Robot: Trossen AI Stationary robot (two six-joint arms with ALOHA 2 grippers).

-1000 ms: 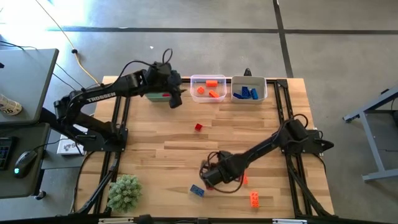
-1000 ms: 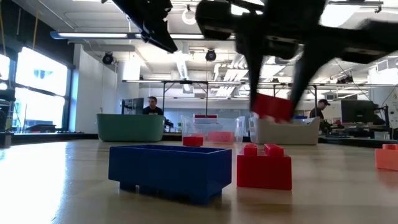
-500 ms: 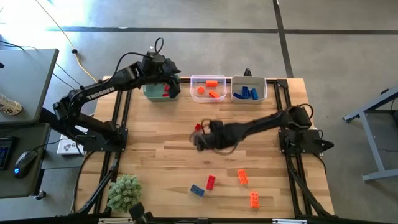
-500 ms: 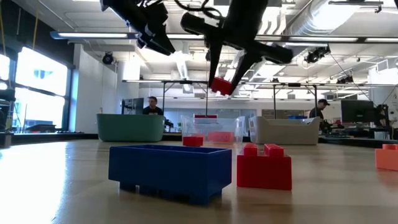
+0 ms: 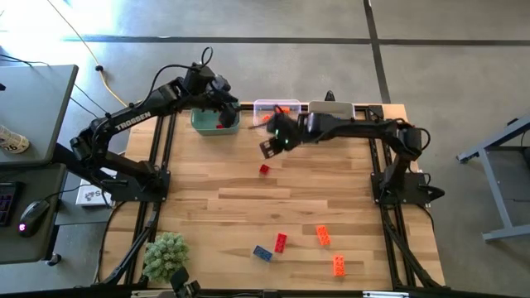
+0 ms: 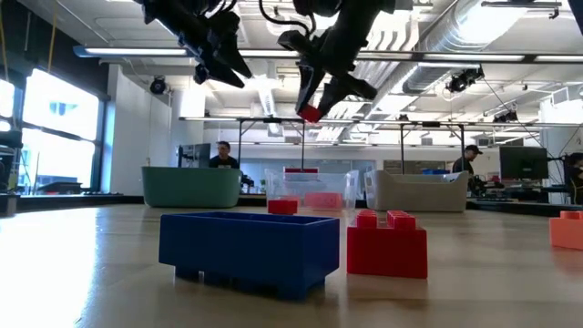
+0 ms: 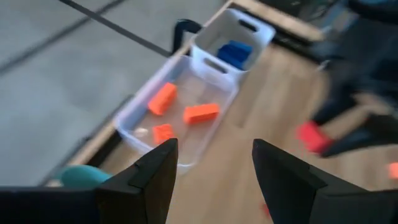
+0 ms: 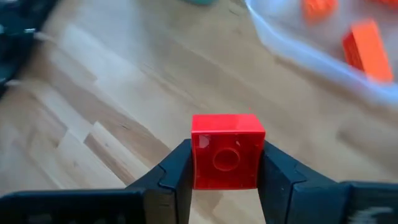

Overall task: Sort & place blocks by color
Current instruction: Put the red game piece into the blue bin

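Observation:
My right gripper [image 5: 273,139] hangs high over the table's far half, near the clear bin [image 5: 278,117], shut on a small red block [image 8: 226,151], also seen as the red block [image 6: 311,113] in the low view. My left gripper [image 7: 211,163] is open over the green bin [image 5: 214,121], which holds red blocks. Orange blocks [image 7: 200,112] lie in the clear bin, blue blocks [image 7: 234,51] in the grey bin [image 5: 332,118]. A lone red block [image 5: 264,169] lies mid-table. Near the front edge lie a blue block [image 5: 262,253], a red block [image 5: 281,242] and two orange blocks [image 5: 323,236]. My right gripper pinches the small red block between its two fingers, on two opposite side faces [image 8: 198,155], with its hollow underside toward the wrist camera. The block is lifted clear, high above the table, at the free ends of the fingers [image 6: 305,98].
A fuzzy green ball [image 5: 166,255] sits at the table's near left corner. The three bins stand in a row along the far edge. Bare wood [image 5: 207,199] lies across the table's middle. People and desks show in the room beyond.
My right gripper has carried the red block up from the near middle of the table, away from the blue and red blocks there, to the far side beside the clear bin. My left gripper has shifted slightly toward the far left, over the green bin.

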